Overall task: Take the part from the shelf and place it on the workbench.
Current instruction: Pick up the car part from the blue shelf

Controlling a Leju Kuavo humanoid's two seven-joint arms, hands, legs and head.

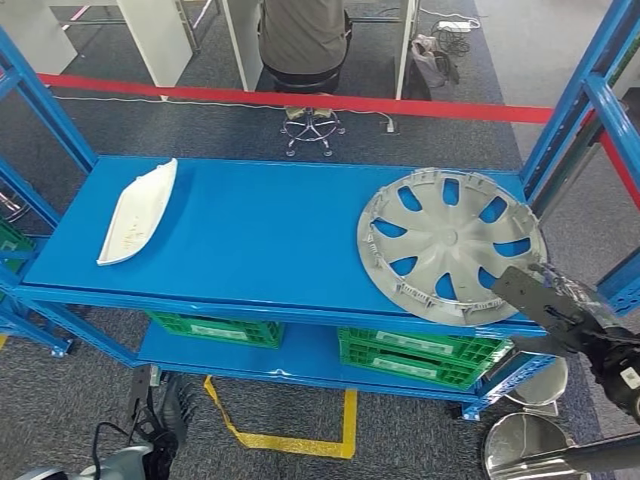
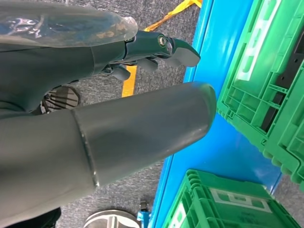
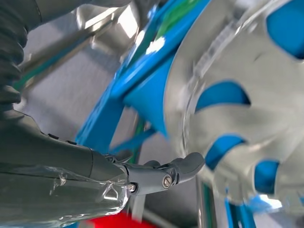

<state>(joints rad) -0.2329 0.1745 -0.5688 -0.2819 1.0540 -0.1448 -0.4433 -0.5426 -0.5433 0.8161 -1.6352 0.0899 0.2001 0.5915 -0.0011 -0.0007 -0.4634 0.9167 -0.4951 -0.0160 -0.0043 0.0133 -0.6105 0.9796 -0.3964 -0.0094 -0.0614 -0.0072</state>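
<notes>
A silver wheel cover [image 1: 450,243] lies flat at the right end of the blue shelf top [image 1: 264,230], its rim close up in the right wrist view [image 3: 251,95]. My right hand [image 1: 555,305] reaches in from the lower right with fingers [image 3: 179,171] stretched out at the cover's near rim, holding nothing; whether they touch it I cannot tell. A white elongated part [image 1: 140,210] lies at the shelf's left end. My left hand [image 1: 158,415] hangs low by the floor in front of the shelf, thumb [image 2: 143,128] and fingers [image 2: 161,47] extended and empty.
Green crates [image 1: 215,330] [image 1: 415,355] sit on the lower shelf level. Blue uprights [image 1: 573,110] frame the right side. Round metal containers [image 1: 521,440] stand on the floor at lower right. A person sits on a stool [image 1: 302,40] beyond a red barrier belt [image 1: 302,100].
</notes>
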